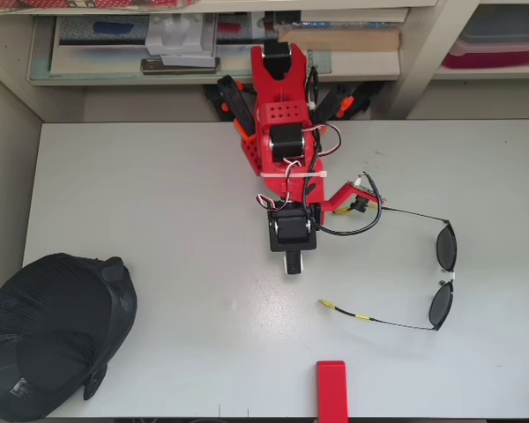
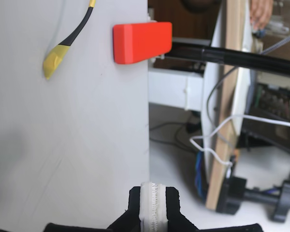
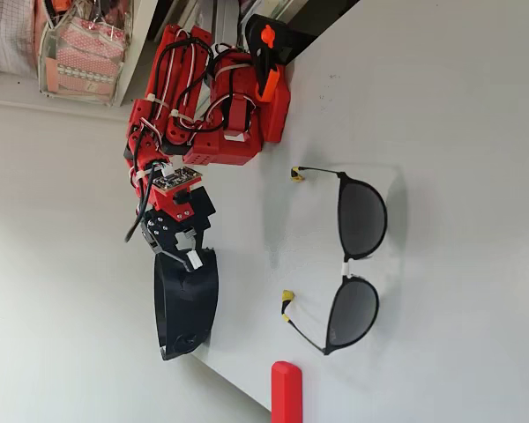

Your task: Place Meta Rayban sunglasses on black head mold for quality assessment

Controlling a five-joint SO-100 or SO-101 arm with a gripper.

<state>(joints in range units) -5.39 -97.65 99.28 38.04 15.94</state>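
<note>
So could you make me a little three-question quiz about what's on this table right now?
1. True or false: the sunglasses already sit on the head mold.
2. In the overhead view, the red block lies at which table edge: A top, B bottom, C left?
3. What colour are the temple tips?

Key: 1 false, they lie apart on the table; 2 B; 3 yellow.

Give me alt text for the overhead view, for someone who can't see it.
A red robot arm reaches from the far edge over a white table, its gripper above bare tabletop near the middle. Open sunglasses lie to the right, temples pointing left, a black head mold sits at lower left, and a small red block rests at the near edge.
</note>
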